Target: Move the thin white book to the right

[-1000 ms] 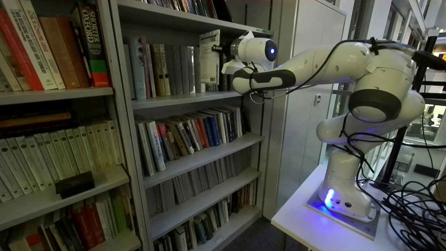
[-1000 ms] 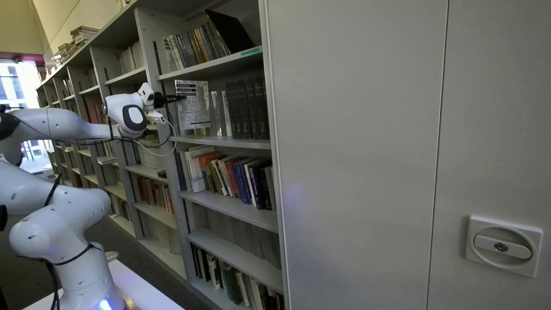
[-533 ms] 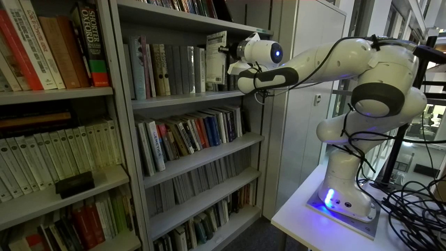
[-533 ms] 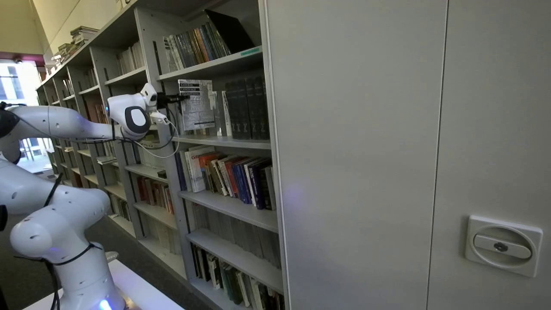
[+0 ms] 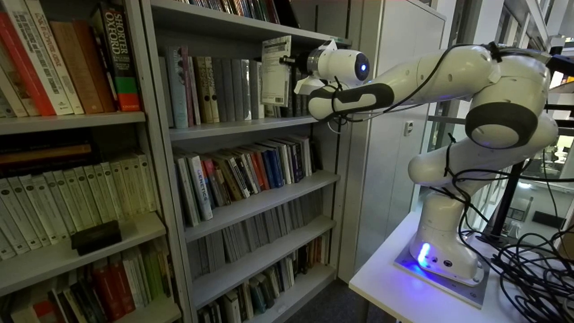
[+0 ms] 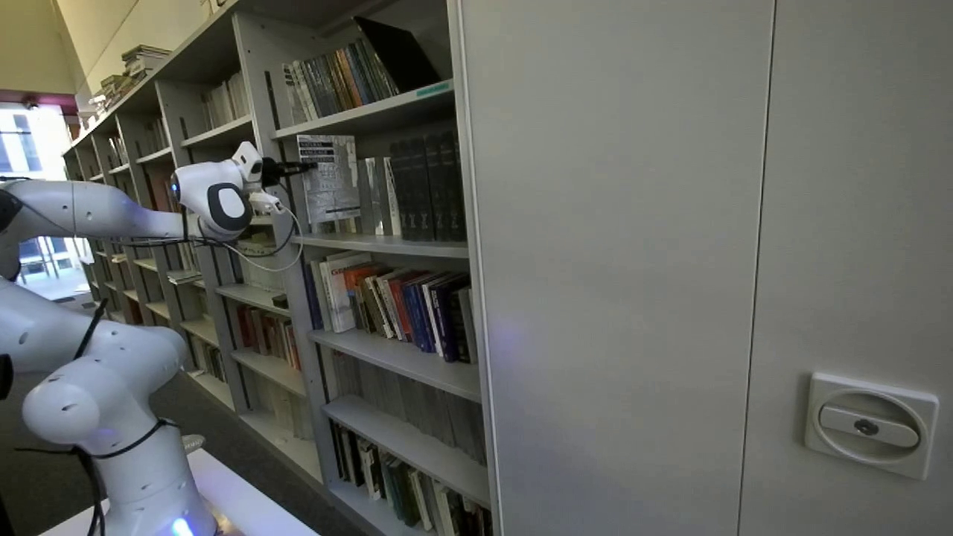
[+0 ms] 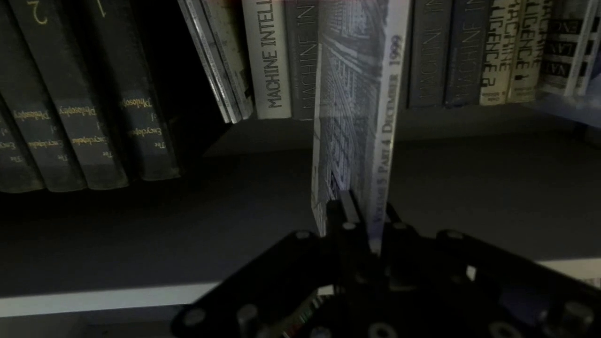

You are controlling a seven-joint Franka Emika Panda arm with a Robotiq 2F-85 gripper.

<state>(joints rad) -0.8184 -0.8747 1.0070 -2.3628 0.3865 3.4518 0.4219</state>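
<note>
- Book (image 5: 273,78): thin pale rectangle, upright, finely patterned cover.
- Gripper (image 7: 369,209): black, jointed, closed to book's thickness, pinching its spine.
- Encyclopedias (image 7: 76,99): dark spines, gold lettering.

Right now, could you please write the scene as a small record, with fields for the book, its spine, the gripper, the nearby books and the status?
Book: thin, white, about upright, lower edge clear of the shelf
Spine: Volume 5 Part 4 December 1999
Gripper: closed on the book by its spine edge
Behind the book: Machine Intelligence books, on the shelf
Shelf's right end, in an exterior view: black books
Status: book held, not yet set down
</note>
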